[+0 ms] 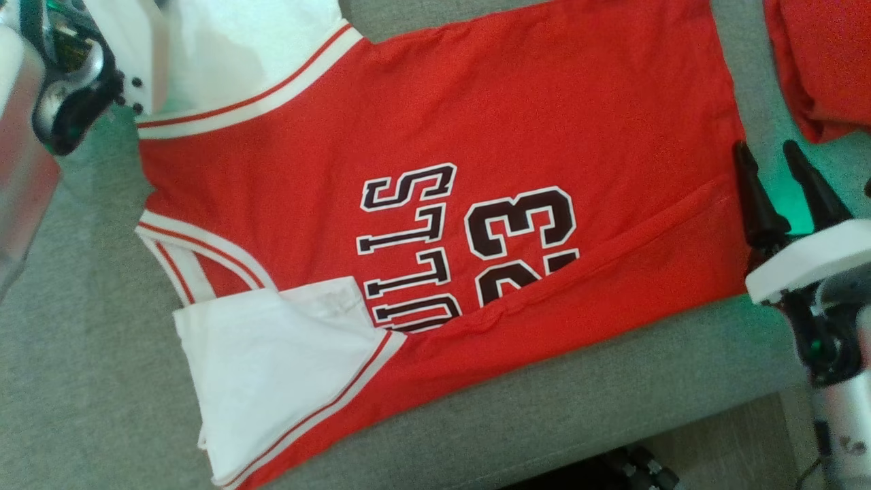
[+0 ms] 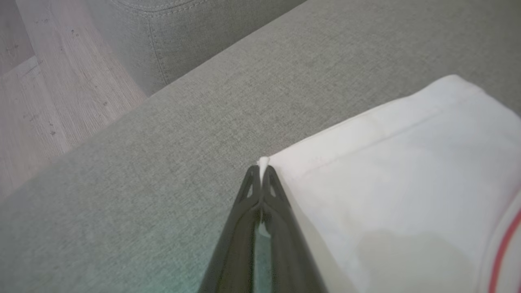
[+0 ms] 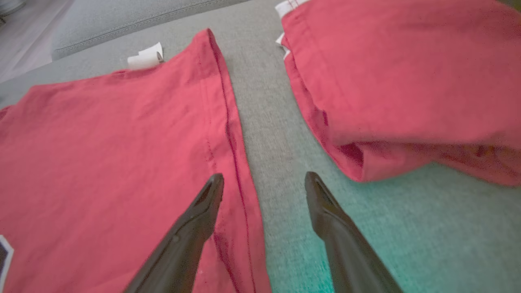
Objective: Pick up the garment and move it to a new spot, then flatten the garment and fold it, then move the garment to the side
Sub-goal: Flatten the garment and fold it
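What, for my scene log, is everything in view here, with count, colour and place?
jersey: one, red with white sleeves and black lettering, spread on the cushion.
second garment: one, red, bundled, on the cushion past the jersey's hem, apart from it.
cushion: one, grey, under both garments.
floor: pale wood, beyond the cushion.
left gripper: one, dark, shut on the jersey's white sleeve corner.
right gripper: one, dark, open, one finger over the jersey's hem, the other over the cushion.

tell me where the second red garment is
The second red garment lies top right in the head view on the grey cushion, across a gap from the jersey.
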